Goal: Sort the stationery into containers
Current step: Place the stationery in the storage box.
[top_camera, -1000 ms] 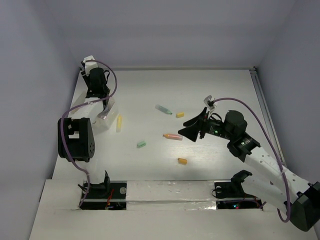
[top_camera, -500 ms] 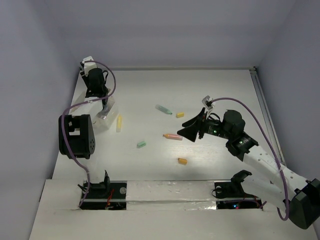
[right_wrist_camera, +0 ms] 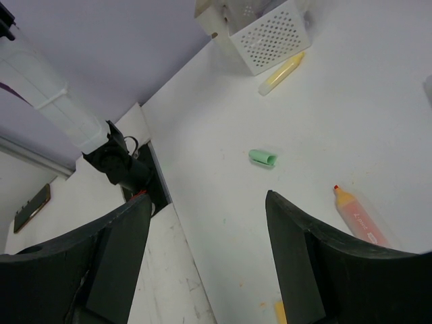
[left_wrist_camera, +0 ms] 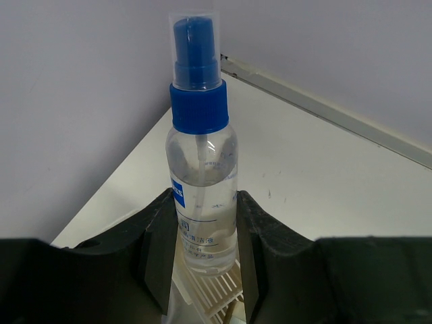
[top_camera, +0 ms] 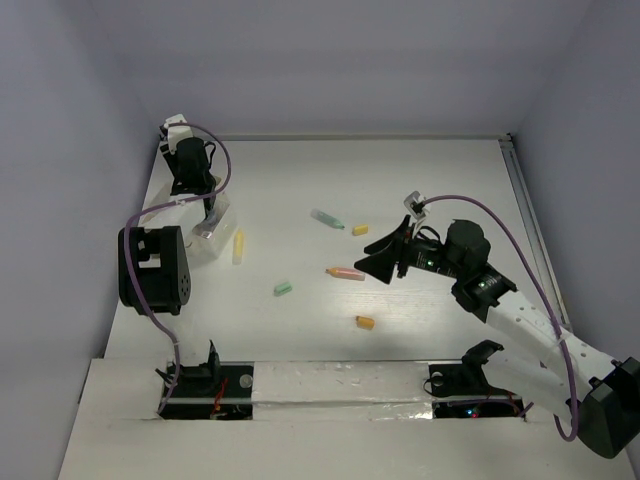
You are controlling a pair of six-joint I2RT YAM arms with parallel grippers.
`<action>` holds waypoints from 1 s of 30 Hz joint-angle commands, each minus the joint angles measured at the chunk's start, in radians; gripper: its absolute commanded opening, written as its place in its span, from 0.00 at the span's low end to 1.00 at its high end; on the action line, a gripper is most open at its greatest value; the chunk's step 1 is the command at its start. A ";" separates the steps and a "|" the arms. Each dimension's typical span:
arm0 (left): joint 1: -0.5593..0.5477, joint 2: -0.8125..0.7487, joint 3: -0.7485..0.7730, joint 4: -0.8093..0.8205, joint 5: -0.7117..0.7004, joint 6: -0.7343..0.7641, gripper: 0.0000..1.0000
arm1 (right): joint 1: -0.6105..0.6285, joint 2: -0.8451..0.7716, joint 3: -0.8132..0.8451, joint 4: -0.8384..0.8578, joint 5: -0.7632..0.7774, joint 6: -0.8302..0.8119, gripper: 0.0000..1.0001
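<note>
A clear spray bottle (left_wrist_camera: 202, 155) with a blue cap stands upright between my left gripper's (left_wrist_camera: 204, 199) jaws, which are shut on it, its base just over the off-white slatted container (left_wrist_camera: 217, 294). From above, the left gripper (top_camera: 207, 207) hangs over that container (top_camera: 211, 238) at the far left. My right gripper (top_camera: 383, 258) is open and holds nothing, just right of the orange-pink marker (top_camera: 346, 272). In the right wrist view the open right gripper (right_wrist_camera: 208, 202) has the orange-pink marker (right_wrist_camera: 358, 214) beside its right finger and the green cap (right_wrist_camera: 262, 157) beyond it.
Loose on the table lie a yellow marker (top_camera: 238, 246) beside the container, a green marker (top_camera: 327, 219), a yellow cap (top_camera: 360, 229), a green cap (top_camera: 283, 288) and an orange cap (top_camera: 365, 322). Walls close in the table at left and back.
My right gripper has hardly moved, still open. The left gripper keeps the bottle over the container with hardly any movement.
</note>
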 commanded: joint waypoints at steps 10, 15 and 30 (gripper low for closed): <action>0.004 0.006 -0.002 0.093 -0.006 -0.003 0.16 | -0.001 -0.001 0.002 0.079 -0.012 -0.001 0.74; 0.004 0.012 -0.008 0.093 -0.009 -0.003 0.16 | -0.001 -0.005 0.002 0.078 -0.008 -0.001 0.74; 0.004 -0.021 -0.026 0.091 -0.012 -0.025 0.50 | -0.001 -0.005 0.000 0.079 -0.008 -0.002 0.74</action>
